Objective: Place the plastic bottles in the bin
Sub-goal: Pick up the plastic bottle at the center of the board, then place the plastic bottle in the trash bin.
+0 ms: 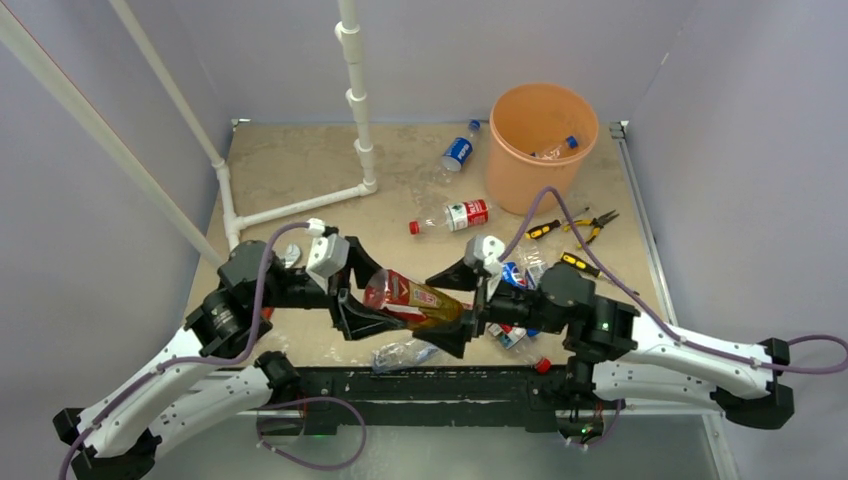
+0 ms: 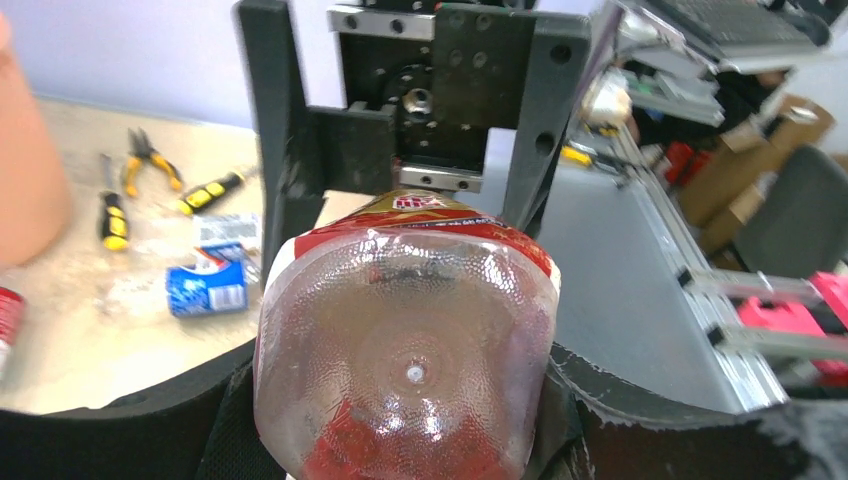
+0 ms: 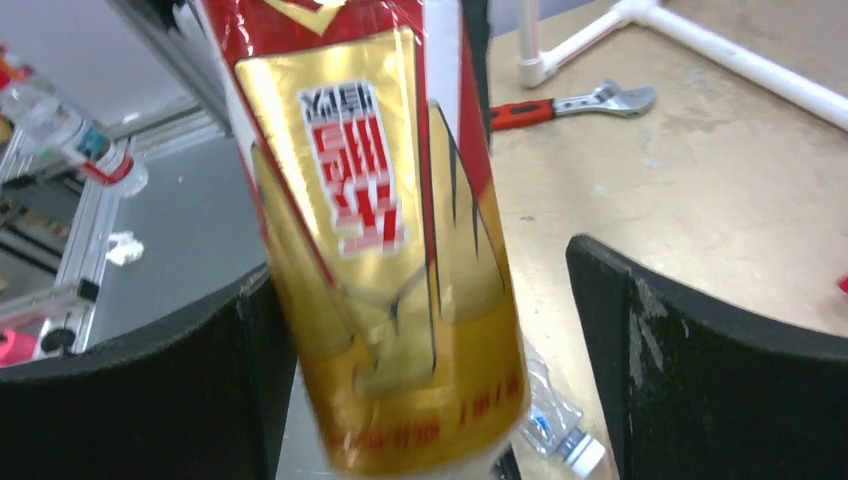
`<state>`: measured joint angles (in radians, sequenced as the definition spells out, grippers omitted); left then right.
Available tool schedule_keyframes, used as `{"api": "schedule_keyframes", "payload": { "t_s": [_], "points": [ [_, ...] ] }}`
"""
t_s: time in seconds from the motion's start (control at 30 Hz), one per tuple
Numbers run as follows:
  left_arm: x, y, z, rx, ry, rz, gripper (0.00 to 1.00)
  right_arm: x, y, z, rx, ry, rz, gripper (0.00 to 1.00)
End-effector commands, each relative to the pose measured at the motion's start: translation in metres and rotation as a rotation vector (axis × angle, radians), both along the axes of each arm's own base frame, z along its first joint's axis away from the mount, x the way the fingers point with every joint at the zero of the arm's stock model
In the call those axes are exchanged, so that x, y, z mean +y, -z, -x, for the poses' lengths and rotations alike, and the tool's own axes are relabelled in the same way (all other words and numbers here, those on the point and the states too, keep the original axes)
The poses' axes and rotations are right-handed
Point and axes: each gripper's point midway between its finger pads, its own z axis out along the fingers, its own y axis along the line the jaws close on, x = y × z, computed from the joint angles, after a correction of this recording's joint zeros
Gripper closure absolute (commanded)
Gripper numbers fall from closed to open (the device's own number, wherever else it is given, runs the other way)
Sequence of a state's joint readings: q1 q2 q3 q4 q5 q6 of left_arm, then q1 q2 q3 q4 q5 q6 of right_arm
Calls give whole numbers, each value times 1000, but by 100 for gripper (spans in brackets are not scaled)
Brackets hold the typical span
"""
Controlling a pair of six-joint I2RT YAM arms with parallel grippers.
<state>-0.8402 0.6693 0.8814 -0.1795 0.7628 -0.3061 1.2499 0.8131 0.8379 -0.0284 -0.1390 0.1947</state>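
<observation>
A: Left gripper (image 1: pixel 372 296)?
B: Clamped on the base end of the gold bottle (image 1: pixel 412 298). In its wrist view both fingers press the sides. The bottle is off the table, lying roughly level between the two arms.

A: Right gripper (image 1: pixel 438 312)?
B: Jaws spread wide, straddling the bottle's other end. Its wrist view shows a clear gap between one finger and the label, so it isn't gripping.

A: Bin (image 1: pixel 520 170)?
B: Orange, upright, at the far right of the table. One bottle with a blue cap (image 1: pixel 557 150) lies inside.

A: Other bottles?
B: The blue bottle (image 1: pixel 458 152) lies just left of the bin. The red bottle (image 1: pixel 455 215) lies on its side in front of the bin, near it. The crushed bottles (image 1: pixel 518 272) are beside the right arm. The clear bottle (image 1: pixel 400 352) is at the near edge, below the grippers.

A: Non-task stuff?
B: The pliers (image 1: pixel 597 222) and screwdrivers (image 1: pixel 545 229) are right of the red bottle. The wrench (image 3: pixel 575 103) lies by the pipe frame (image 1: pixel 300 208) on the left.
</observation>
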Motion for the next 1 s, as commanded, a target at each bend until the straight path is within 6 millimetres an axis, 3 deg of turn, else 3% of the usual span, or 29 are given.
{"api": "schedule_keyframes", "payload": {
  "t_s": [0.0,0.1,0.3,0.4,0.5,0.67,0.97],
  "points": [
    [9,-30,-16,-48,-146,135,100,-43,-96,-23,-13,205,-326,1],
    [15,-48,-32,-48,-261,267,100,-65,-129,-17,-17,209,-460,1],
    [37,-72,-63,44,-456,562,100,-104,-167,-15,-14,249,-674,1],
    [55,-85,-76,101,-533,725,100,-126,-166,-31,40,364,-787,1],
    [74,-96,-78,150,-552,897,100,-140,-147,-47,129,446,-910,2],
    [90,-92,-76,233,-497,1075,100,-133,-125,-64,234,509,-964,6],
    [83,-72,-68,329,-351,1144,100,-105,-143,-63,274,426,-1043,9]
  ]
}}
